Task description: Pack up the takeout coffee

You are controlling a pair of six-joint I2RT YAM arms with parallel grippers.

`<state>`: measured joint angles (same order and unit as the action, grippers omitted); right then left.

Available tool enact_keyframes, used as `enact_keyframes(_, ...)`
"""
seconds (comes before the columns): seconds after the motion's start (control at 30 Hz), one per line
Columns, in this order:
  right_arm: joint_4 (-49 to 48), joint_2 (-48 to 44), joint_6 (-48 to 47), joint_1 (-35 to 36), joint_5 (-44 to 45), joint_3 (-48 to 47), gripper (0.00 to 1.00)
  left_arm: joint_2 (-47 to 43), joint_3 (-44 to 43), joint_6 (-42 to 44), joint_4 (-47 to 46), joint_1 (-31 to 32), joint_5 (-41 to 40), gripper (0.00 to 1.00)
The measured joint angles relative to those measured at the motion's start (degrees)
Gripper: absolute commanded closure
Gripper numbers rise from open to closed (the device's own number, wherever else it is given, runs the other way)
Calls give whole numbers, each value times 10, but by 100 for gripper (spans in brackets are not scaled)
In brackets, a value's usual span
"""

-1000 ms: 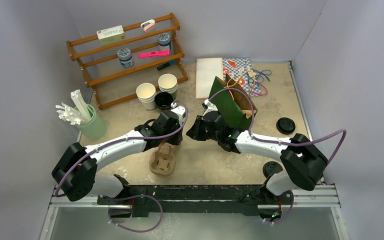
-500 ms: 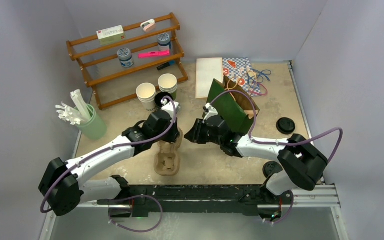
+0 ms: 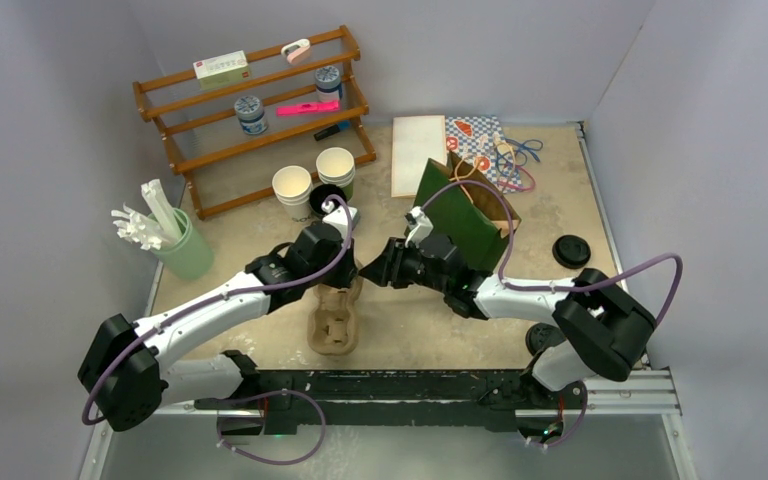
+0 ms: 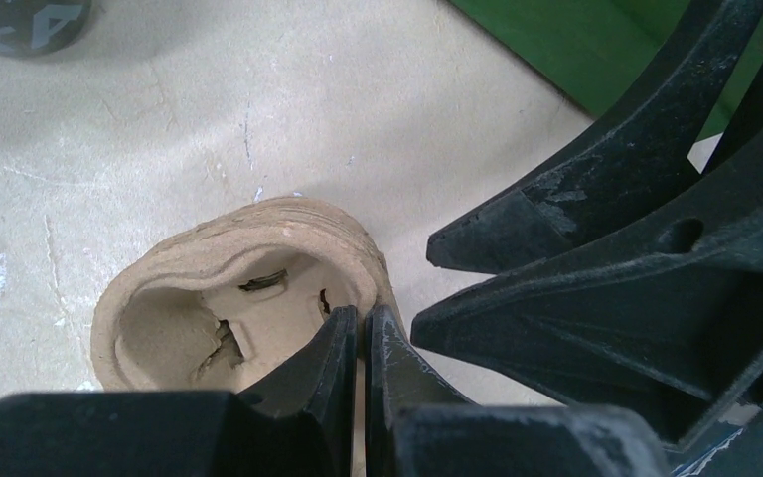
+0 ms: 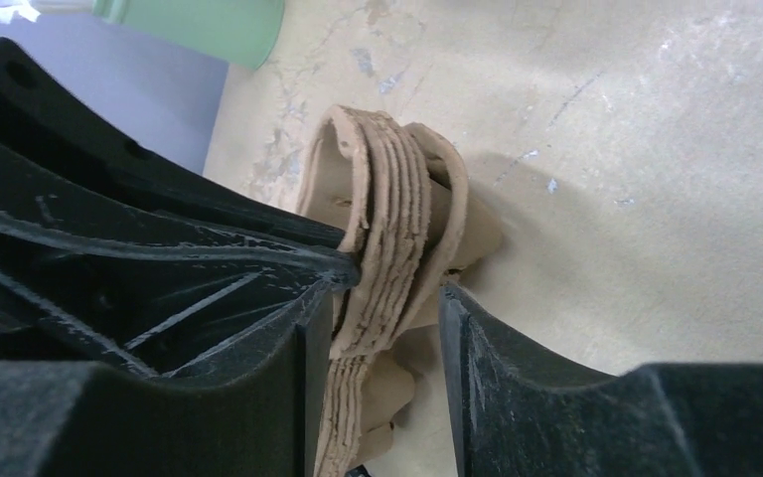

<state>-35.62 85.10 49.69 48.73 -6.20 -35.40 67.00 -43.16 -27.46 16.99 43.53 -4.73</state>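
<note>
The left hand is pinched shut on the far rim of a nested stack of brown moulded-pulp cup carriers, which looks rough and fibrous. The right hand, fingers parted, reaches toward the stack's ribbed, layered edge from the opposite side. The stack's long axis runs near-to-far on the beige counter, between both hands. No lidded coffee shows. White-lined paper cups stand just beyond the left hand, and a round black plastic lid lies well apart to the right.
</note>
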Motion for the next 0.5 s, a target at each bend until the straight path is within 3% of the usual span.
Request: enact_keyframes(0.5, -60, 57, 2, 0, -41, 0, 69, -2, 0, -1, 10, -1, -11, 100)
